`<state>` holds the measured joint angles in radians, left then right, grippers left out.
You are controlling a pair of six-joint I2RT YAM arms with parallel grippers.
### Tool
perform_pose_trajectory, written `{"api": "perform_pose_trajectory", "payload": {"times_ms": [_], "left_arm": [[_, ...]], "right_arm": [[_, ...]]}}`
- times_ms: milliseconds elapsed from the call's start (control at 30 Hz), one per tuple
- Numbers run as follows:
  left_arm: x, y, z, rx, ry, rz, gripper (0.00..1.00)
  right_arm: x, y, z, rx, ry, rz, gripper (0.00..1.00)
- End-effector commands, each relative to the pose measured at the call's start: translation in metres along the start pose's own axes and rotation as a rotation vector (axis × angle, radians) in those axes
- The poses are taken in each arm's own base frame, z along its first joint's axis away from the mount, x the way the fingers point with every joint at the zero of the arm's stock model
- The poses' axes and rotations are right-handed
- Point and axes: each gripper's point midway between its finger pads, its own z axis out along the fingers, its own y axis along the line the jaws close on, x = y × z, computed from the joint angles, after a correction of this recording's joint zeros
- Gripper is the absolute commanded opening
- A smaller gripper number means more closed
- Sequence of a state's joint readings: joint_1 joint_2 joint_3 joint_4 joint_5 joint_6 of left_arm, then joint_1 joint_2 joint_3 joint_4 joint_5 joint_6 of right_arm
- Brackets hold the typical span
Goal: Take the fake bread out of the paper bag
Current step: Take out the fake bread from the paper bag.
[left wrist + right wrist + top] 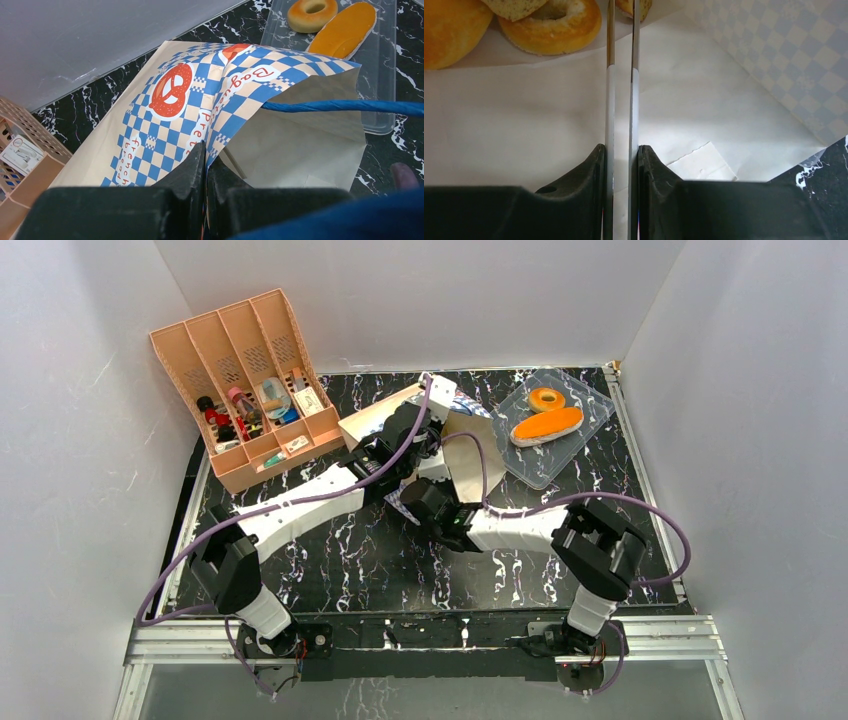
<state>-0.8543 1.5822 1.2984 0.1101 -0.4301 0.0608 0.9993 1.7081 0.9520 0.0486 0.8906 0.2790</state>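
Left fingers (204,167) are clamped shut on the paper bag (165,120) rim. Right fingers (622,165) grip the metal tongs (610,75), blades near-parallel, inside the bag. The fake bread (554,27) lies at 11 o'clock, past the tips. Risk: the narrow blades may snag the liner or glance off.

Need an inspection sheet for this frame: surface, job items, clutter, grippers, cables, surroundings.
Surface: black marble-pattern table.
Job's things: paper bag mid-table, mouth facing the arms; ring bagel and long loaf lie in the clear tray; second bagel, bun and speckled slice inside the bag.
Clutter: orange organiser back left, holding small items.
Grippers: left gripper shut on the bag's rim; right gripper shut on metal tongs reaching into the bag.
Cables: purple cables loop along both arms; one arcs over the bag.
Surroundings: white walls on three sides; aluminium rail at the near edge.
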Motion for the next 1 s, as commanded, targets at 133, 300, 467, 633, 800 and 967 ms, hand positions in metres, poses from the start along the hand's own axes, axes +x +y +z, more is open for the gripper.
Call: {"api": "perform_pose_trajectory", "payload": {"times_ms": [133,300,467,633,800,967], "left_arm": [[-0.018,-0.003,-0.005,-0.005,-0.067,0.0,0.0],[-0.025,-0.004,0.002,-0.016,-0.071,-0.011,0.0],[-0.027,-0.005,0.011,-0.044,-0.062,-0.016,0.0],[-0.02,-0.009,0.023,-0.055,-0.038,-0.01,0.0],[-0.018,0.017,0.033,-0.187,-0.002,0.018,0.0],[0.011,0.071,0.051,-0.277,0.084,-0.041,0.0]], "right_arm": [[-0.05,-0.025,-0.034,-0.049,-0.077,0.141,0.0],[-0.051,-0.032,-0.053,-0.122,-0.064,0.195,0.0],[-0.053,-0.038,-0.076,-0.201,-0.045,0.256,0.0],[-0.061,-0.045,-0.095,-0.261,-0.046,0.307,0.0],[-0.061,-0.067,-0.127,-0.283,-0.016,0.359,0.0],[-0.059,-0.107,-0.152,-0.222,-0.017,0.442,0.0]]}}
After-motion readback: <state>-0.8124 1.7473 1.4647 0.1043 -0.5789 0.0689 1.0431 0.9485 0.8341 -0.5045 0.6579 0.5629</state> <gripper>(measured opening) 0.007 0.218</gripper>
